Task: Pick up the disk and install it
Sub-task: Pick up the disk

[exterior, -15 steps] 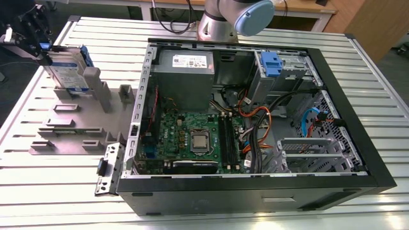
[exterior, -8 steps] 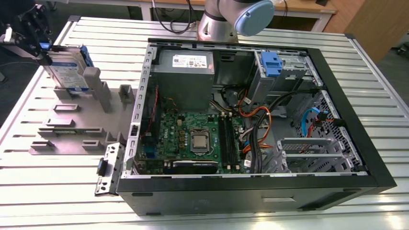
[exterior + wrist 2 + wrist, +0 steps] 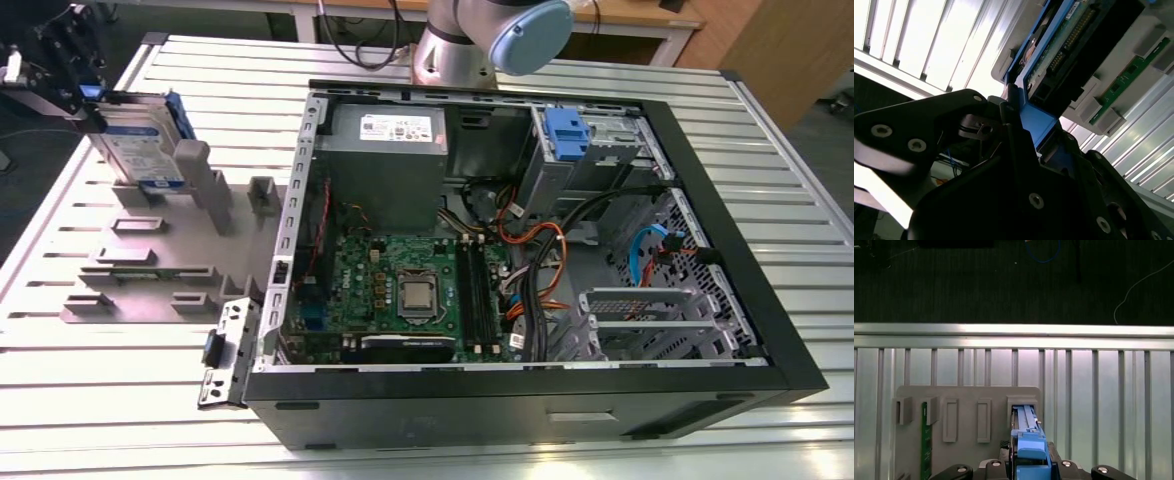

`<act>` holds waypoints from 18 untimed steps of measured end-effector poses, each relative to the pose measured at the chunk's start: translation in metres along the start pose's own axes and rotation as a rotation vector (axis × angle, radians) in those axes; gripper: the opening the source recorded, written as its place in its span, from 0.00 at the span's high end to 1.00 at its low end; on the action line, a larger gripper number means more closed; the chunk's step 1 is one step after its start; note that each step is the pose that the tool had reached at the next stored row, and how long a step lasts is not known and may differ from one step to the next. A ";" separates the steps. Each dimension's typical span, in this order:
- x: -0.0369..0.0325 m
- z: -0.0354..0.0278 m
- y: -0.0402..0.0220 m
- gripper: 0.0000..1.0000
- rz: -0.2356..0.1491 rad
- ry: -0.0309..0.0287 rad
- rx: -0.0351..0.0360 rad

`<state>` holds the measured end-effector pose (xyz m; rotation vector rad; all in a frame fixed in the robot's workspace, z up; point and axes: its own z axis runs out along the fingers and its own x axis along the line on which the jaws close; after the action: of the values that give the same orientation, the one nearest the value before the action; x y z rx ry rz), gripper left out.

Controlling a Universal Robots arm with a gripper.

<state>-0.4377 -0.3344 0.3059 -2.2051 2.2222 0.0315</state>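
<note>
Black-walled computer case (image 3: 534,385), lying open on a slatted metal bench (image 3: 134,430), sits nearest the camera in the exterior view, with its green circuit board and cables exposed. Just beside the case, on the exterior view's left of it, lies a grey slotted fixture (image 3: 160,270). At the end of that fixture farthest from the camera, outside the case, the disk (image 3: 140,145) stands on edge in a slot, label side facing the exterior camera.

Over the disk's upper edge hangs the black gripper (image 3: 80,105). In both wrist views its jaws look clenched on the disk's blue side rail (image 3: 1029,450), one on each face of the rail.

Inside the case's far corner, a bare blue clip (image 3: 567,135) sits at a drive bay. Beyond the case rises the grey arm base (image 3: 461,50).

The disk is probably stiff and fairly dense, with smooth metal faces that could slip, and it would be sensitive to knocks. Its circuit board (image 3: 1064,45) is exposed, so the plastic rails seem the safest place to hold it.
</note>
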 end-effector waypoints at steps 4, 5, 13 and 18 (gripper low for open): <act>0.0000 -0.0021 0.0000 0.64 0.000 -0.0001 0.0002; -0.0001 -0.0022 0.0000 0.64 0.000 -0.0001 0.0003; -0.0001 -0.0041 0.0000 0.64 0.000 0.0000 -0.0001; -0.0001 -0.0056 0.0000 0.64 0.000 0.0001 -0.0001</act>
<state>-0.4377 -0.3344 0.3115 -2.2052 2.2223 0.0315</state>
